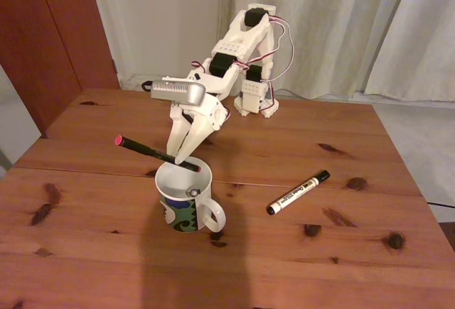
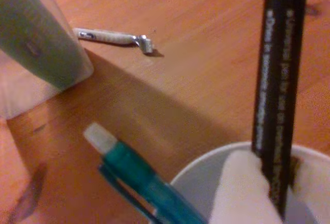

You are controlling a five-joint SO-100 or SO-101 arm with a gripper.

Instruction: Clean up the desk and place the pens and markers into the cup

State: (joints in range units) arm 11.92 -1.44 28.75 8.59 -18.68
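On the wooden desk stands the cup, a white mug with a blue-green band; its rim shows in the wrist view. My gripper hangs right over it, shut on the thin black pen with red ends. The pen lies slanted, one end over the cup's mouth and the other sticking out to the left in the fixed view. Up close, the black pen runs between my white fingers. A teal pen leans out of the cup. The white marker with a black cap lies to the cup's right.
The arm's base stands at the back of the desk, with curtains and a wall behind. A small white stick with a grey end lies on the wood farther off; I cannot tell what it is. A blurred pale shape sits close to the lens.
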